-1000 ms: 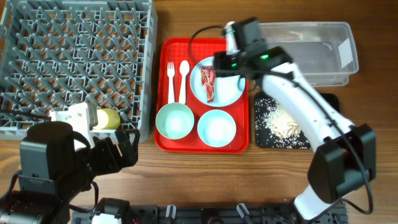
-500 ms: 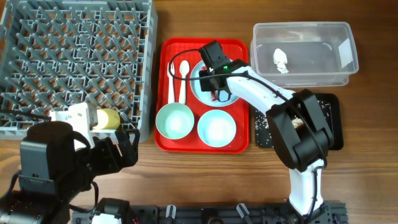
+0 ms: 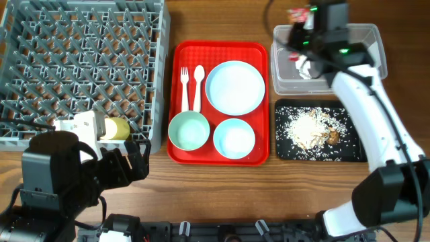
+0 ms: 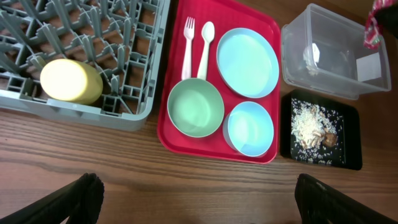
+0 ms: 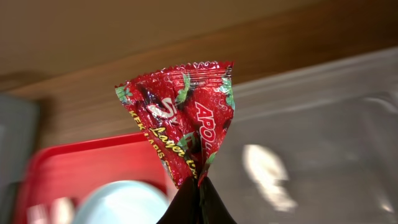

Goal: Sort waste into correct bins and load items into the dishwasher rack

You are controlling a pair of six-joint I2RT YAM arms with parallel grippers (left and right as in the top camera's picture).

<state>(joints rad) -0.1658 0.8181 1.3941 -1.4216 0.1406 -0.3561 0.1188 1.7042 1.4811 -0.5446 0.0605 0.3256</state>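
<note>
Hanging over the far left corner of the clear tub (image 3: 376,40), the right end effector (image 5: 196,193) is clenched on the red snack wrapper (image 3: 295,12), its arm crossing the tub, where the crumpled white wrapper (image 3: 304,66) lies. The left end effector (image 4: 198,186) is spread wide above the surface, near the rack (image 3: 80,67) holding the yellow-green cup (image 3: 117,128). 0.5 s ago that red wrapper was down on the plate (image 3: 234,87); now the plate sits bare on the red tray (image 3: 176,101).

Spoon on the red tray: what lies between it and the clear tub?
In the overhead view, the pale blue plate fills most of the stretch between the spoon and the clear tub. After it comes only the red tray, at its right rim.
</note>
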